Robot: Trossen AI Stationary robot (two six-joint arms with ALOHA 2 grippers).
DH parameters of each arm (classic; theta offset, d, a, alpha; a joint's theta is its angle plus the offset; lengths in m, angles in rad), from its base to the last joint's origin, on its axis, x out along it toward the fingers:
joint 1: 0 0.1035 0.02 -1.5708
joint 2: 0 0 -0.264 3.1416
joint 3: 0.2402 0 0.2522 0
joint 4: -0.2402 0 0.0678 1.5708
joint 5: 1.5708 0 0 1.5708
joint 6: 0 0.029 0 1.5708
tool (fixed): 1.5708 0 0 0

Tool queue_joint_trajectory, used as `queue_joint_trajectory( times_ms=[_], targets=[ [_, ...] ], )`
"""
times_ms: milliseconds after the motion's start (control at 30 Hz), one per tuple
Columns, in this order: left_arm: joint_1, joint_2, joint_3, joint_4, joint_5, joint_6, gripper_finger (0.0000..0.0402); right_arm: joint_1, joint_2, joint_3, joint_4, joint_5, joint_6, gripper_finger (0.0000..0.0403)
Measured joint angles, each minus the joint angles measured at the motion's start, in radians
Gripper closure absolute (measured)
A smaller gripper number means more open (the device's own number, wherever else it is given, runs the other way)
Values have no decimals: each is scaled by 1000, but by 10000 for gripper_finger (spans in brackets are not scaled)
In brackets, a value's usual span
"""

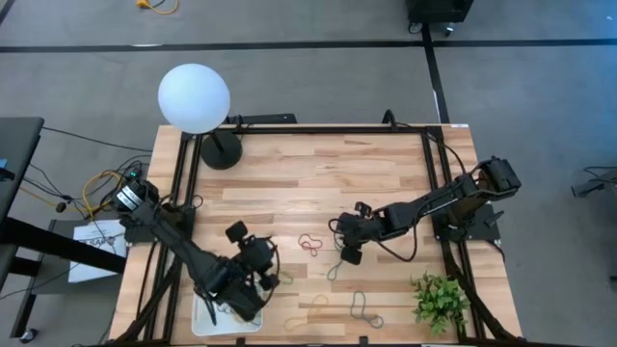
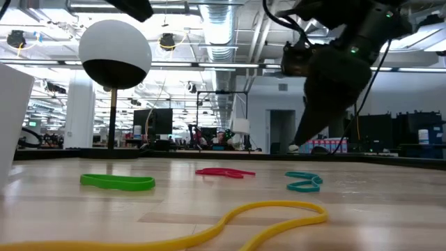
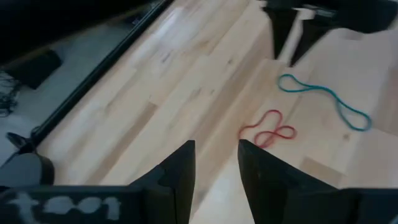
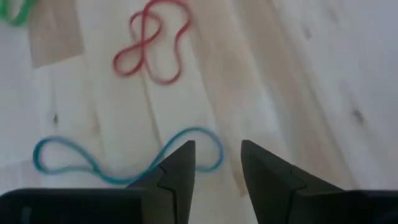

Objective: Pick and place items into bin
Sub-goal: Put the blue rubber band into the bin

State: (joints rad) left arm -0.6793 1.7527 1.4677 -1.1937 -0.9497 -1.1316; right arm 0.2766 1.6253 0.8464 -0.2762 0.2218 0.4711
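A pale butcher-block bench [image 1: 318, 183] with a black metal frame stands on a grey concrete floor [image 1: 318, 82] crossed by dark lines. At the bench's far left corner a white globe lamp [image 1: 194, 97] rises on a thin stem from a round black base [image 1: 221, 150]. A small green leafy plant [image 1: 439, 301] sits near the opposite, near right corner. Left of the bench, coloured cables [image 1: 101, 183] trail over the floor beside a dark table edge [image 1: 14, 173]. Across the bench top, an open hall shows an exposed ceiling with pipes and ducts [image 2: 223, 31], long strip lights, white columns [image 2: 80, 111] and distant workstations with dark monitors [image 2: 155, 122].
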Motion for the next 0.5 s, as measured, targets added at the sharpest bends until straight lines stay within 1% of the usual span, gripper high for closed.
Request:
queue_joint_trajectory(
  times_ms=[100, 233, 333, 400, 500],
  targets=[
    [28, 0, 0, 0, 0, 18, 290, 24, 0, -5, 1, -21, -12, 280],
    [52, 0, 0, 0, 24, 42, 290, 81, 0, -5, 3, -67, -179, 280],
    [63, 0, 0, 0, 53, 63, 290, 131, 0, -5, 59, -70, -308, 280],
    [68, 0, 0, 0, 56, 64, 290, 156, 0, -5, 111, -74, -371, 280],
    [71, 0, 0, 1, 56, 65, 290, 166, 31, -4, 174, -122, -400, 280]
  ],
)
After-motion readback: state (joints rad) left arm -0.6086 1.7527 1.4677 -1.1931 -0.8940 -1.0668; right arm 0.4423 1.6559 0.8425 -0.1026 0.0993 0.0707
